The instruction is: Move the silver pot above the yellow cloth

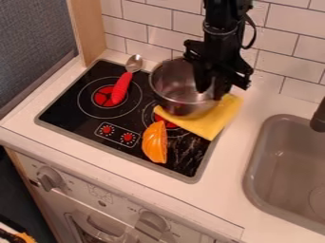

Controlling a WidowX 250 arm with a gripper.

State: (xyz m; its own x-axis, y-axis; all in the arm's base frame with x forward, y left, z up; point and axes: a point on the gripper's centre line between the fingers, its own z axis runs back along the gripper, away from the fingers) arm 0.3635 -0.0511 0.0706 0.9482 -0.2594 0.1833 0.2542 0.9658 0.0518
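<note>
Silver pot [179,105] partly over yellow cloth [215,122], flat across stovetop [63,107] edge.

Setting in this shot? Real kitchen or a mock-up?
Probably a toy or mock kitchen: a compact counter with a black two-burner stovetop set in it, a grey sink alongside, and a small white oven front with knobs below. White wall tiles run behind.

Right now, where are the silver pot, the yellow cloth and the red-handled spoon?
Silver pot [181,108]: camera view, outer wall.
Yellow cloth [215,121]: camera view, part toward the sink [252,171].
Red-handled spoon [121,86]: camera view, handle.
</note>
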